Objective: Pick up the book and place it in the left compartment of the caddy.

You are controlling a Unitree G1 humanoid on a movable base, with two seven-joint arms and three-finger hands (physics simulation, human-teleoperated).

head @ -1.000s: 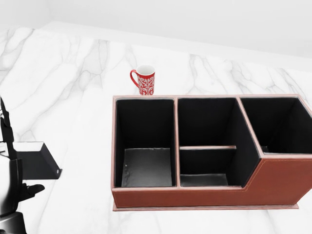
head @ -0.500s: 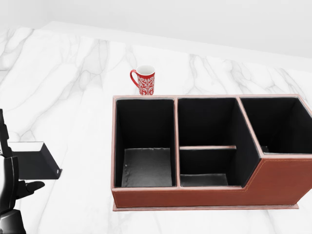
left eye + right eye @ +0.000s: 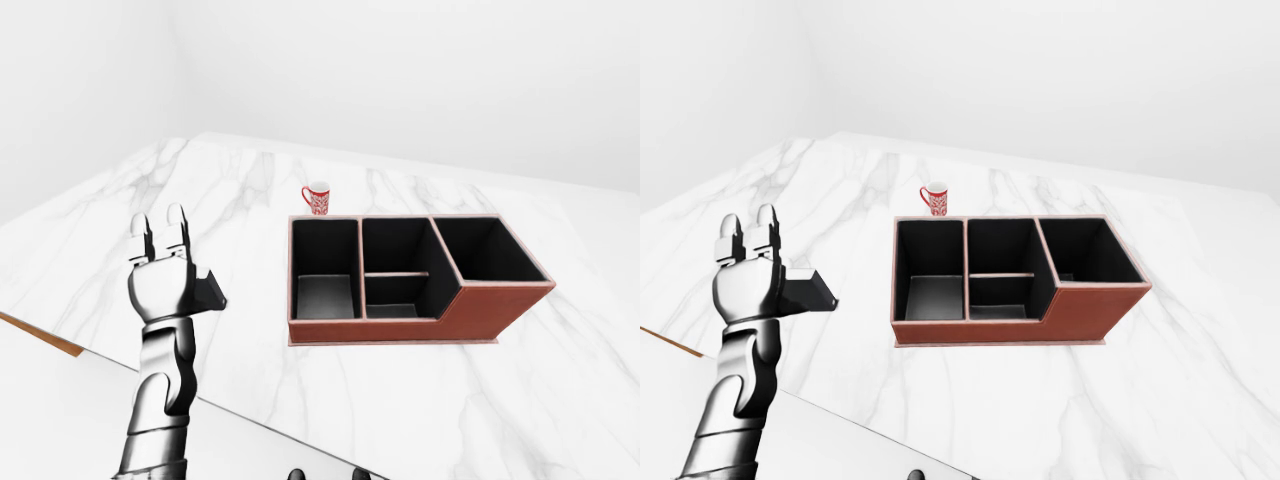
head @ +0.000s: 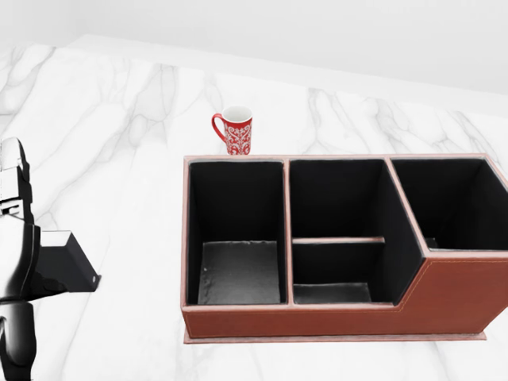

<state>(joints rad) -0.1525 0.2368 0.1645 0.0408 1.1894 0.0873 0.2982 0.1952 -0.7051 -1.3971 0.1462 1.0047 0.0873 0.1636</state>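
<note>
Since a second ago my left robot hand [image 3: 165,268] has risen along the left edge of the head view, a finger and its pale palm [image 4: 14,171] now showing higher up than before; the caddy and mug have not shifted. That robot hand stands upright at the left of the eye views, fingers pointing up, and the dark book [image 3: 805,289] juts from its right side, but I cannot tell whether the fingers close round it. My right robot hand is out of sight. Farther up, at mid-frame, the brown caddy [image 3: 480,312] sits on the marble tabletop [image 3: 250,190], its left compartment [image 3: 325,270] showing only its dark floor. Beyond its far left corner stands a red patterned mug [image 3: 317,199].
</note>
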